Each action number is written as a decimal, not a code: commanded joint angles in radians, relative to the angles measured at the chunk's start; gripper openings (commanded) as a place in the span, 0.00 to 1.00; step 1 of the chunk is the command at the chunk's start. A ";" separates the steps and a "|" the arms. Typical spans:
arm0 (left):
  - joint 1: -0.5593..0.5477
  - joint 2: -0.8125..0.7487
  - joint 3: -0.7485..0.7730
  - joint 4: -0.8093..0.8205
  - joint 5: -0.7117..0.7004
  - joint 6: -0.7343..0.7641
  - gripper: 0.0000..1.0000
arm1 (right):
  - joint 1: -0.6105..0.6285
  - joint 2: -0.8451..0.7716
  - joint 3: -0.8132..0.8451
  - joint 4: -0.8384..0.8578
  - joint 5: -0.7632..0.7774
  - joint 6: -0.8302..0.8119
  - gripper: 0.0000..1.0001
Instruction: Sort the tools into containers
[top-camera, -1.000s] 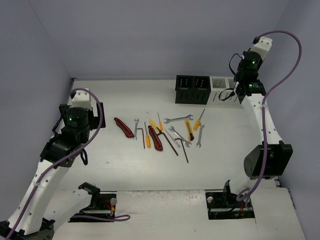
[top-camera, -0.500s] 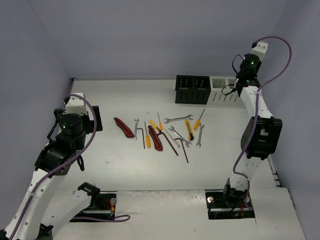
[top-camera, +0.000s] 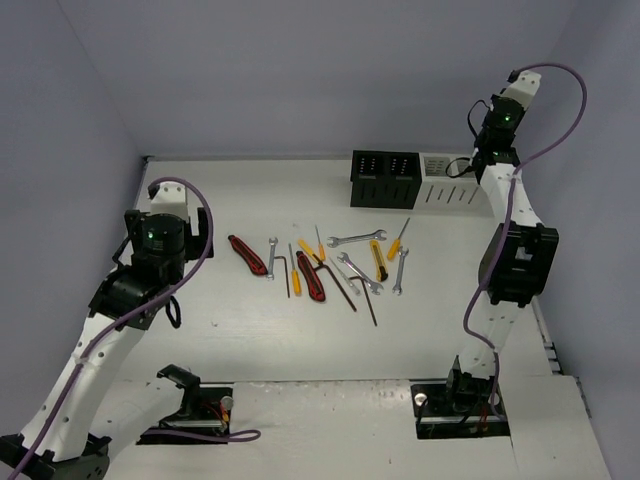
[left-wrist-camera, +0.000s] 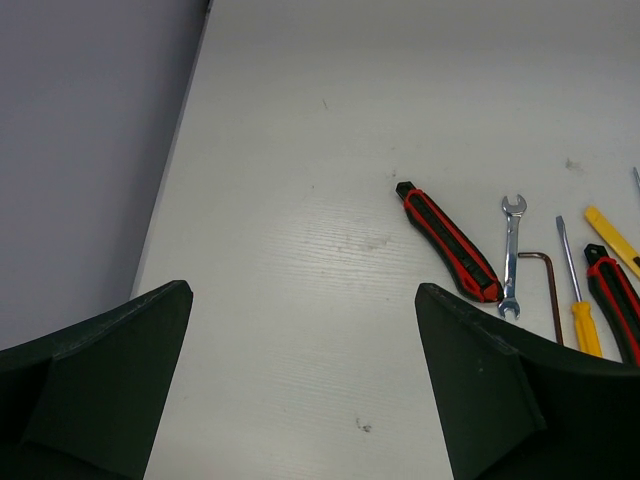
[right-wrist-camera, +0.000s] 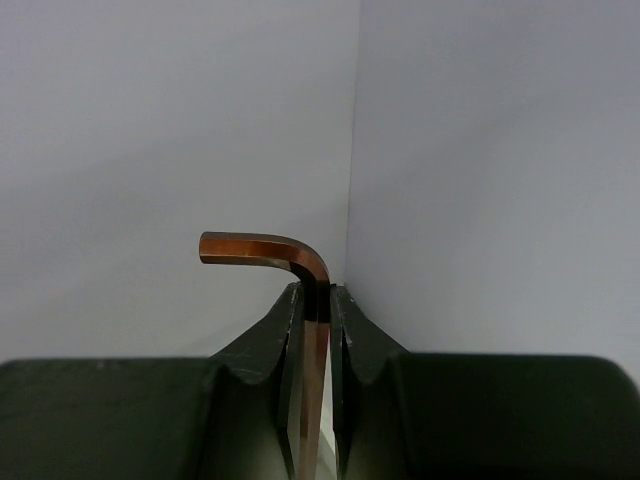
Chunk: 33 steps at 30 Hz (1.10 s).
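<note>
My right gripper (right-wrist-camera: 317, 290) is shut on a brown L-shaped hex key (right-wrist-camera: 262, 246), whose short leg sticks out to the left against the bare wall. In the top view the right arm (top-camera: 503, 122) is raised high above the white container (top-camera: 446, 181), with the black container (top-camera: 384, 180) beside it. Several tools lie mid-table: a red-black knife (top-camera: 246, 254), a wrench (top-camera: 357, 238), a yellow knife (top-camera: 378, 260), an orange screwdriver (top-camera: 399, 240). My left gripper (left-wrist-camera: 302, 290) hangs open over bare table, left of the red-black knife (left-wrist-camera: 446, 240) and a small wrench (left-wrist-camera: 511, 255).
Both containers stand against the back wall, right of centre. The left wall (left-wrist-camera: 90, 150) runs close beside the left gripper. Purple cables loop off both arms. The arm bases (top-camera: 460, 400) sit at the near edge.
The right arm has come down a little, carrying the hex key lower above the white container. The left arm has shifted slightly, its gripper still open. The tools have not moved.
</note>
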 joint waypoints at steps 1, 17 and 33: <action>-0.002 0.009 0.029 0.059 -0.011 0.001 0.91 | 0.000 0.044 0.045 0.135 -0.020 0.067 0.00; -0.003 -0.010 0.000 0.057 0.004 -0.015 0.91 | 0.005 0.060 -0.129 0.146 -0.077 0.138 0.27; -0.003 -0.062 0.054 0.032 0.038 -0.015 0.91 | 0.100 -0.286 -0.191 -0.165 -0.154 0.108 0.73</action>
